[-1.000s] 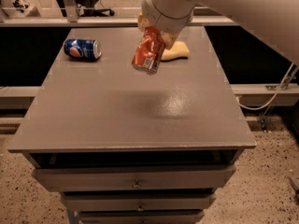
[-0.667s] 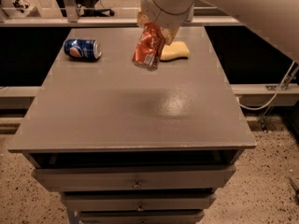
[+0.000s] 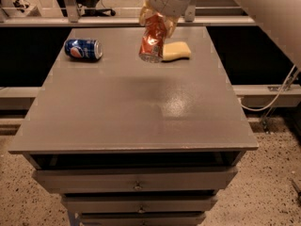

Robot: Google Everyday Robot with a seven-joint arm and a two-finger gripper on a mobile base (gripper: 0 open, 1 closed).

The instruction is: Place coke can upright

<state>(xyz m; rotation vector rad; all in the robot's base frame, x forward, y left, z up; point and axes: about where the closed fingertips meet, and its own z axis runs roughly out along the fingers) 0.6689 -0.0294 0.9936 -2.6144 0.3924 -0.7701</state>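
Observation:
The coke can [image 3: 153, 40], red-orange with white script and a silver end, hangs in the air above the far middle of the grey table [image 3: 136, 107]. It is nearly vertical, tilted slightly, silver end pointing down. My gripper [image 3: 157, 19] comes down from the top of the view on a white arm and is shut on the can's upper part. The can is clear of the table top, and its shadow lies on the table below it.
A blue Pepsi can [image 3: 83, 49] lies on its side at the far left of the table. A yellow sponge [image 3: 177, 51] lies just right of the held can. Drawers [image 3: 137, 182] face the front below the table top. A cable [image 3: 275, 95] hangs at the right.
The gripper has carried the coke can away toward the table's far side, and the can has turned closer to vertical. The Pepsi can and sponge have not moved.

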